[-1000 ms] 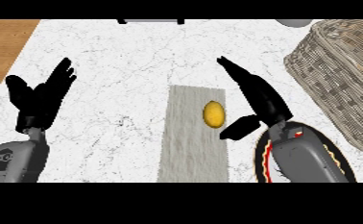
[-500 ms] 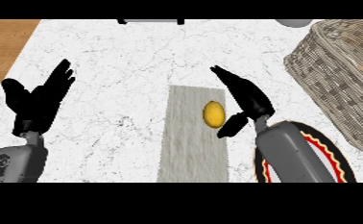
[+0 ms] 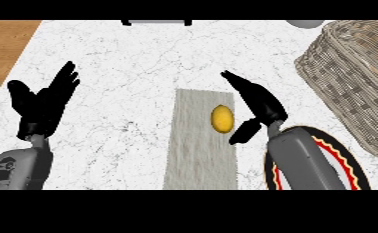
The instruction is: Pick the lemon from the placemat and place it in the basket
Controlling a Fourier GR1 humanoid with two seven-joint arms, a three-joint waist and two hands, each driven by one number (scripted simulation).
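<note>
Lemon [image 3: 222, 118] lies on the grey placemat [image 3: 199, 162], in the mat's upper right part, untouched. The mat sits on the white marble counter [image 3: 148, 62] at about 6 o'clock from the counter's middle.

Right hand [image 3: 260, 108] stands just beside the lemon at its 3 o'clock. Fingers are straight and point toward 11 o'clock; the thumb hangs down at 5 o'clock from the fruit. The hand is spread wide and holds nothing. Judgement: this pose brackets the lemon from the right, fingers above and thumb below, so a small move leftward would put the fruit in the gap for closing.

Left hand [image 3: 43, 102] is at 9 o'clock near the view's left edge, open, fingers up, resting well apart from the mat. It has no evident part in the pick.

Basket [image 3: 341, 77] stands at 2 o'clock from the lemon, at the counter's right edge, partly cut off by the view. Judgement: being on the right side, it suits the right arm for carrying.

A plate [image 3: 336, 157] with a red and yellow rim lies under the right forearm, partly hidden. Judgement: the pick is not yet made; the approach is nearly done.
</note>
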